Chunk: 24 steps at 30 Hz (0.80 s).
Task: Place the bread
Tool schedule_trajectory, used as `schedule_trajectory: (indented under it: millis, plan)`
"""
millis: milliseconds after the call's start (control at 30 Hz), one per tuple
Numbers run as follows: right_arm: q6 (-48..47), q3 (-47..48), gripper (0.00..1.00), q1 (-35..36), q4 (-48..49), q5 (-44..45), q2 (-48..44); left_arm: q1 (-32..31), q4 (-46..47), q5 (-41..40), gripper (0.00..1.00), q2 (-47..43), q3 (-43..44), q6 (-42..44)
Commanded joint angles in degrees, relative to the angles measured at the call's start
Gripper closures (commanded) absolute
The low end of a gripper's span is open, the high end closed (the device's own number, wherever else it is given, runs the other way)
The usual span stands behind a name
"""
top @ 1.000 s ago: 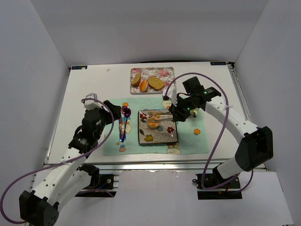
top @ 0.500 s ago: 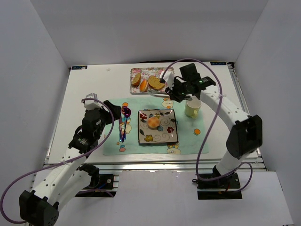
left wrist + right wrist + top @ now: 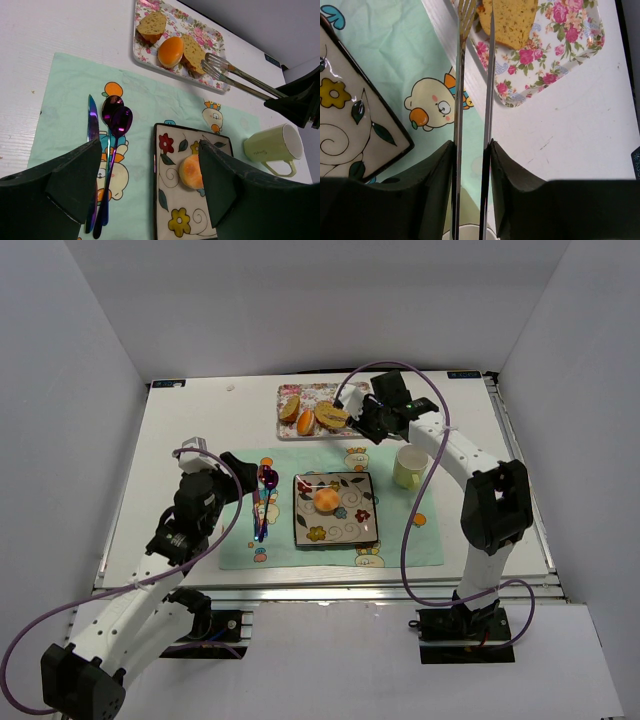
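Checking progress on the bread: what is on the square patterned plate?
One round orange bun sits near the middle of the plate. Nothing else shows; the pattern under the bun is covered.

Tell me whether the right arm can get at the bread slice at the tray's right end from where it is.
Probably yes. The right gripper holds tongs whose tips reach the edge of the bread slice on the floral tray, and nothing lies between them.

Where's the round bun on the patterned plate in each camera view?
Top external: bun at centre, on the plate.
Left wrist: bun at lower middle.
Right wrist: bun not in view.
Shared landmark: floral tray, in all three.
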Motion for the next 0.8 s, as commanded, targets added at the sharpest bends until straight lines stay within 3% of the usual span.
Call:
schedule_trajectory:
  millis: [0, 767]
  plan:
    - [-1.0, 2.2, 0.60, 0.1, 3.7, 1.2, 0.4, 0.1, 1.4, 0.8, 0.13, 0.0, 0.2, -0.2]
    - [-3.5, 1.9, 0.54, 0.1, 5.9, 3.5, 4.0, 0.1, 2.4, 1.3, 0.13, 1.5, 0.1, 0.1]
